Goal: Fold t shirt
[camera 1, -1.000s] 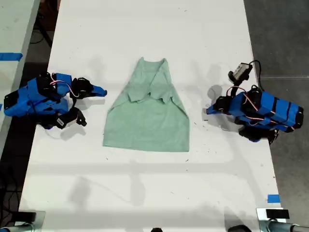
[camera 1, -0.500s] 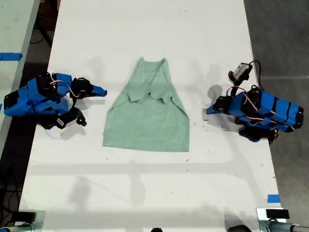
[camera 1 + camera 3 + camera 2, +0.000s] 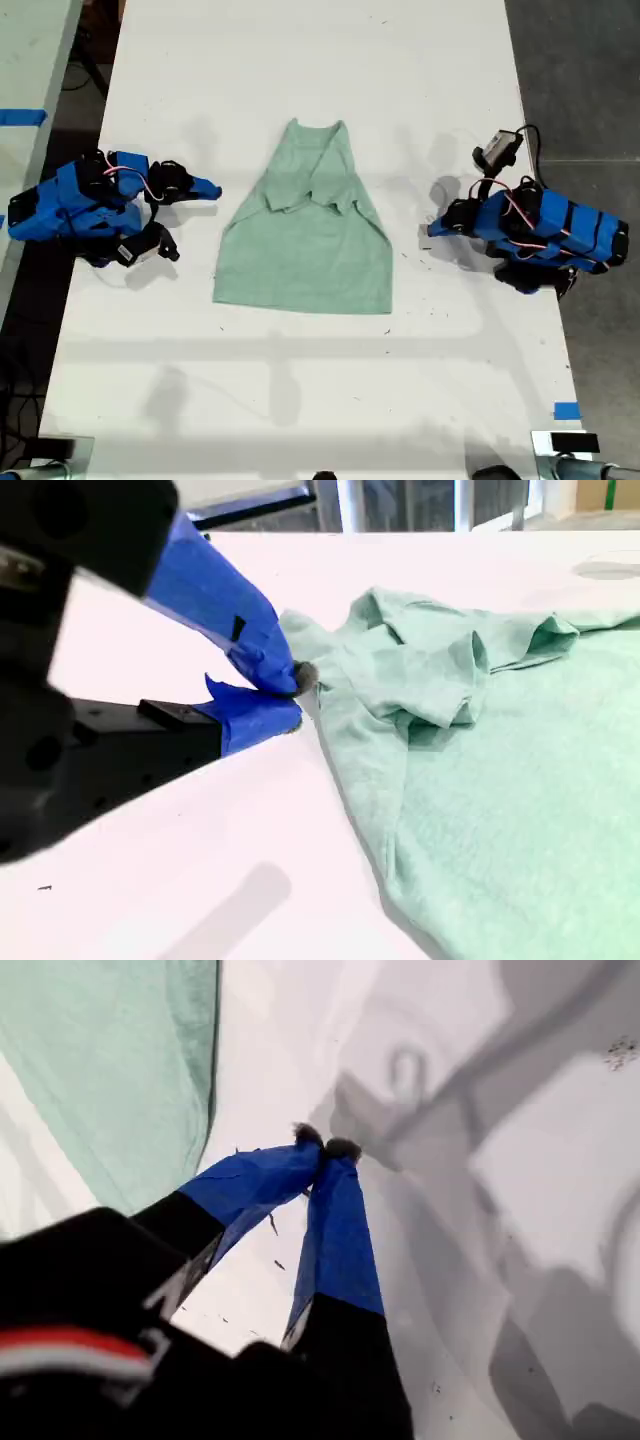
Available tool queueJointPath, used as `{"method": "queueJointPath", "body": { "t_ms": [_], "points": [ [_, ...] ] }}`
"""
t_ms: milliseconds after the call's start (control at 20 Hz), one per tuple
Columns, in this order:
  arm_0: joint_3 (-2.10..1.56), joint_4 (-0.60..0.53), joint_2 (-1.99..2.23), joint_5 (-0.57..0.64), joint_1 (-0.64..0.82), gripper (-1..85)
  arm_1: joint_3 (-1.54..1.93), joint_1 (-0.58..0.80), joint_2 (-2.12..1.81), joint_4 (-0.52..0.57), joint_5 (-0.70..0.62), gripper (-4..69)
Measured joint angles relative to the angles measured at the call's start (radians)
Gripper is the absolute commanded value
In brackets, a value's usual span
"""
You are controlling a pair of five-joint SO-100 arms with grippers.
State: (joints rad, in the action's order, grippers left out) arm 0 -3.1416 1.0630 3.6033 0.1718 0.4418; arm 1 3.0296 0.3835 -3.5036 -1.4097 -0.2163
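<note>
At the exterior view's left, my second pincer [image 3: 210, 188] lies low on the desk [image 3: 300, 60] and points toward the shirt. In its own wrist view the blue tips are all but together with nothing between them, so it holds nothing. Its tip sits just beside the shirt's edge, level with the tucked sleeves, but is not touching the cloth.

The shirt [image 3: 305, 245] lies flat in the middle of the desk. Its long axis runs up and down the exterior view, with the collar toward the top and the wide hem toward the bottom. Both sleeves look already turned in over the chest, giving a narrow top and a broad bottom. The body itself is not yet folded.

At the exterior view's right, my first pincer [image 3: 432, 228] also points inward at the shirt. Its wrist view shows the tips pressed together and gripping nothing. It sits near the shirt's other edge, a little lower along the body than the second pincer, with a strip of bare desk between.

The shirt lies between the two arms, with one long edge facing each pincer, and each pincer is about equally near its own edge. I judge that the next fold brings the hem up toward the collar. For that, both pincers would have to open and travel down the frame to the hem corners. Neither is lined up with those corners yet.
</note>
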Motion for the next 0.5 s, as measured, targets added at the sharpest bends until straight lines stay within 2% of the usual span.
{"method": "queueJointPath", "body": {
  "t_ms": [500],
  "points": [
    [0.000,0.006,0.000,0.000,0.000,-0.2,0.000,0.000,0.000,0.000,0.000,1.2]
  ]
}}
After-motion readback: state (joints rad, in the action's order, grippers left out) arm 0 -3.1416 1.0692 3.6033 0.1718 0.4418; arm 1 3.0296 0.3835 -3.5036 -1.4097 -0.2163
